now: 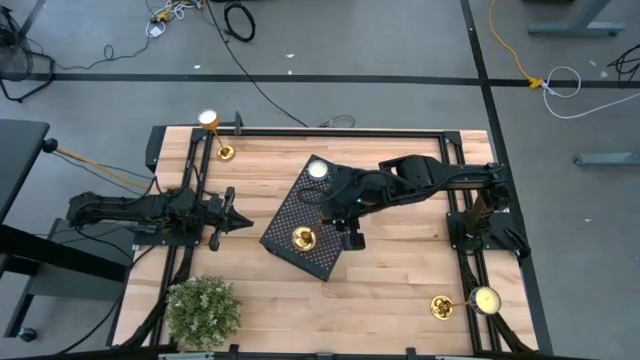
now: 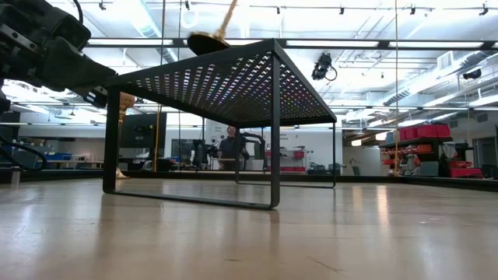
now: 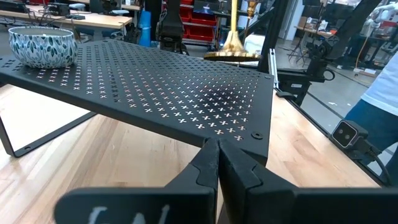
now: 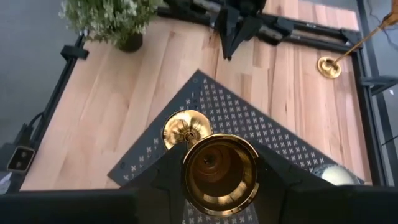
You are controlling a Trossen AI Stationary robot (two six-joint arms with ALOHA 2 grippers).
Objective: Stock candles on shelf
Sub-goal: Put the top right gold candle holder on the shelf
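One candle (image 1: pixel 304 238) is held just above the shelf (image 1: pixel 285 215), its brass base near the shelf's near end. The right gripper (image 1: pixel 345 222) is clamped on that candle's stem: in the right wrist view the candle's gold cup sits between the dark fingers, with the base directly beyond over the mesh. Judged from this, the first candle is still held tilted, not yet set down.

Two candles are left on the table, well apart from the shelf: a far-left candle (image 1: pixel 222 150) near the far left corner, tilted, and a near-right candle (image 1: pixel 445 306) near the near right corner, also leaning. So none of three is placed yet, three to go.

The left gripper (image 1: pixel 240 222) waits low over the table just left of the shelf, fingers pressed together, holding nothing.

A patterned bowl (image 3: pixel 42 45) sits on the shelf's far corner. A plant (image 1: pixel 203 310) stands at the near left of the table.

Hard to make out:
- The right arm covers much of the shelf's right side from above, so that stretch of mesh cannot be checked.
- In the low view only the base and lower stem of the held candle show; its top is cut off.
- The tops of both waiting candles hang at or past the table edge.
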